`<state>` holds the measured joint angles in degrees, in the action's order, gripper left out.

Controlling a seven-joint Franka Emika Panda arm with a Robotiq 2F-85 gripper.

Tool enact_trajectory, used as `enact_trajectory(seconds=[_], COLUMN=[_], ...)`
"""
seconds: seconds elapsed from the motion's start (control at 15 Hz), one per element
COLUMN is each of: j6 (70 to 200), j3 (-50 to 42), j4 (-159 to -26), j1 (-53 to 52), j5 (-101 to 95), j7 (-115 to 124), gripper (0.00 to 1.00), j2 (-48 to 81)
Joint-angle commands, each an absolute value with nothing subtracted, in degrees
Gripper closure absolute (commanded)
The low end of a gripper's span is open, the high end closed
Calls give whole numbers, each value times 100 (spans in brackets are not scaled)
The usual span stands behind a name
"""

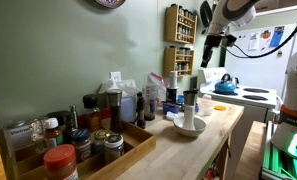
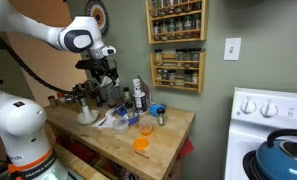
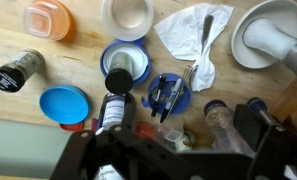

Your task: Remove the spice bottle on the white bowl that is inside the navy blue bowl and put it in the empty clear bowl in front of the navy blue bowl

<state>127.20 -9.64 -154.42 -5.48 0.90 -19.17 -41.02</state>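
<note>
Spice bottle (image 3: 118,81) sits in the white bowl (image 3: 136,62), which is nested in the navy bowl (image 3: 105,58); dark cap faces the wrist camera. Clear bowl (image 3: 126,14) is just beside the navy one, empty. Gripper (image 3: 173,150) hangs above the cluttered counter (image 2: 164,136), fingers spread, holding nothing. Bottle is probably light and rigid with smooth, slippery sides. Best hold looks like a pinch across the body just under the cap. The nested bowls may shift if nudged, and another bottle (image 3: 110,113) stands close by.
</note>
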Motion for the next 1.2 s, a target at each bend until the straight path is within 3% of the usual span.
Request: enact_trajectory(seconds=[0.0, 0.6, 1.13], j6=[12913, 12783, 13937], j3=[-1195, -1061, -1171], j4=[-15531, -15452, -15328], j1=[-449, -242, -60], j5=[129, 51, 299], j7=[-2297, -2193, -2039], gripper=[0, 0, 0], j2=[-3756, -3556, -2156])
